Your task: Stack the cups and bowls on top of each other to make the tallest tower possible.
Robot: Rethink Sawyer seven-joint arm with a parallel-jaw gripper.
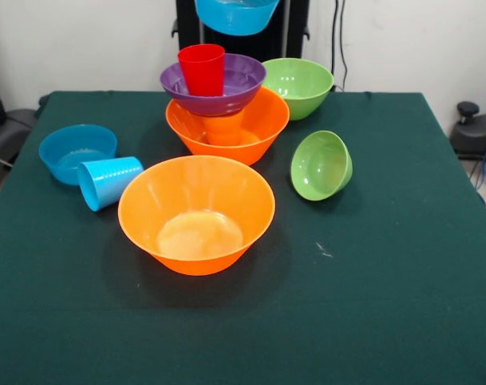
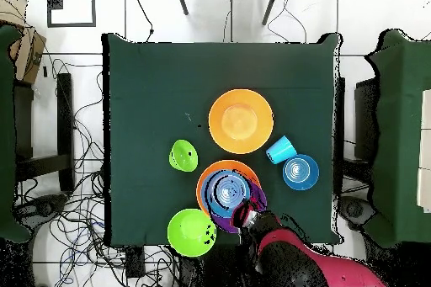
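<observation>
tower half built at table's far edge, blue bowl up in the air

front view: tower = large orange bowl, orange cup in it, purple bowl on that, red cup standing in purple bowl, left of centre. small blue bowl hangs above at top edge, clear of red cup; gripper not seen here, can't tell its grip. large green bowl just right of tower. 2nd large orange bowl mid table, near side open w/ lots of room. small green bowl tipped on its side, right. light blue cup lying down, touching other blue bowl near left edge.
overhead view: arm comes in from bottom, blue bowl covers tower top; gripper at bowl's rim, fingers unclear. green bowl at table edge; top strip bare.
</observation>
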